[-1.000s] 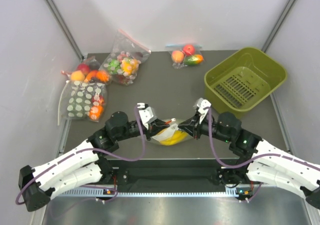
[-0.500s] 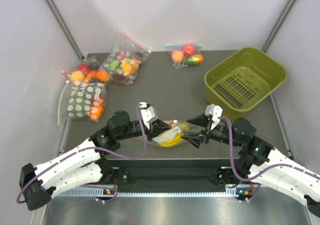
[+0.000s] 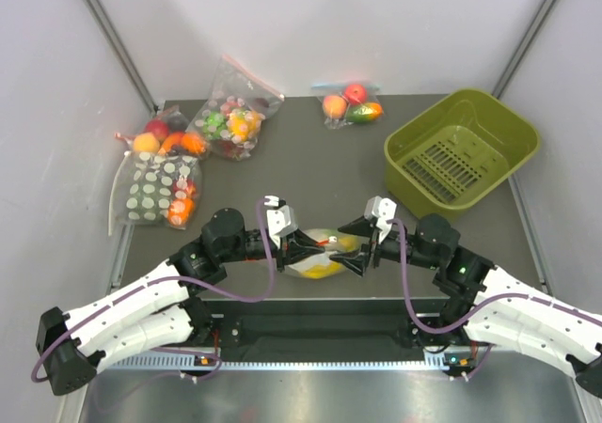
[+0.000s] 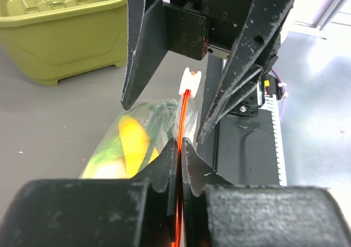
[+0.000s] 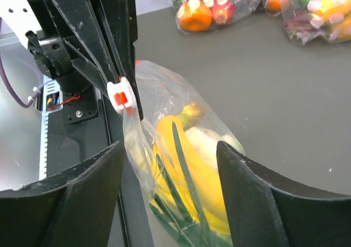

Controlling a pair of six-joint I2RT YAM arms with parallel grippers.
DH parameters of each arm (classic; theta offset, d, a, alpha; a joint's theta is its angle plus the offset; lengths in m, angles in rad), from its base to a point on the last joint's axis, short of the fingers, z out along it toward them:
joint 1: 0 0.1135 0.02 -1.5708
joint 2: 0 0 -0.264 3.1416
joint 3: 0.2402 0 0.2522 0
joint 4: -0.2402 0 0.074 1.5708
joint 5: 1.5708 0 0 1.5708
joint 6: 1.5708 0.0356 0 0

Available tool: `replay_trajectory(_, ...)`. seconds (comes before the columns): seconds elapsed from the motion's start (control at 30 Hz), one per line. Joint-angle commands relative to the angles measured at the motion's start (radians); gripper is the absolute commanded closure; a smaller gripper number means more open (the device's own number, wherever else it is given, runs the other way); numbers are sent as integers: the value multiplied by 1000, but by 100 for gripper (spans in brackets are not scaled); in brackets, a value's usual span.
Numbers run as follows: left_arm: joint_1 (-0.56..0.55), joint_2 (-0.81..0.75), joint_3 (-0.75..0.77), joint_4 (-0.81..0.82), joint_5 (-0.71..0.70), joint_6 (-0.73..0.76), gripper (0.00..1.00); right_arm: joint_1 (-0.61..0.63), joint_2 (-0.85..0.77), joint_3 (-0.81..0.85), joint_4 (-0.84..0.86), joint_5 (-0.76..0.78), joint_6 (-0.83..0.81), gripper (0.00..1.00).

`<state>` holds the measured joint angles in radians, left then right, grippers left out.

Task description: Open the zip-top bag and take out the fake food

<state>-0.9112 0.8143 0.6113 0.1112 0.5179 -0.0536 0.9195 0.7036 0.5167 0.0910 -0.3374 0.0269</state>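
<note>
Likely a lab: white enclosure walls (image 3: 310, 28), dark table (image 3: 310, 164).

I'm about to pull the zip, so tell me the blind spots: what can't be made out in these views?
- Zip strip sealed or parted: left wrist view shows it edge-on, pinched in the left pincer.
- Zip-top bag ends, top view: covered by the left pincer and open right pincer.
- Lettuce-like head: right wrist view, mostly behind bananas and crinkled plastic.
- Bag's lower end: cut by the right wrist view's bottom edge.

zip-top bag (image 5: 181, 159) — cropped below, green bin (image 4: 60, 33) cropped above
</note>
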Motion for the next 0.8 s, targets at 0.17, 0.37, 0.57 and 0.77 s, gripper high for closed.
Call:
replay_trajectory(0.17, 0, -9, 15, 44, 53, -5, 100, -7, -12, -18, 179, -48, -18, 53)
replay_trajectory(0.37, 0, -3, 13, 45, 63, -8, 100, -8, 8, -14, 184, -95, -19, 76)
replay_trajectory(0.57, 0, 22, 28, 30, 36, -2, 76, -8, -1, -27, 207, -121, -18, 100)
replay_trajectory(0.77, 0, -12, 51, 25, -45, 21, 47, -8, -13, -38, 196, -123, -19, 100)
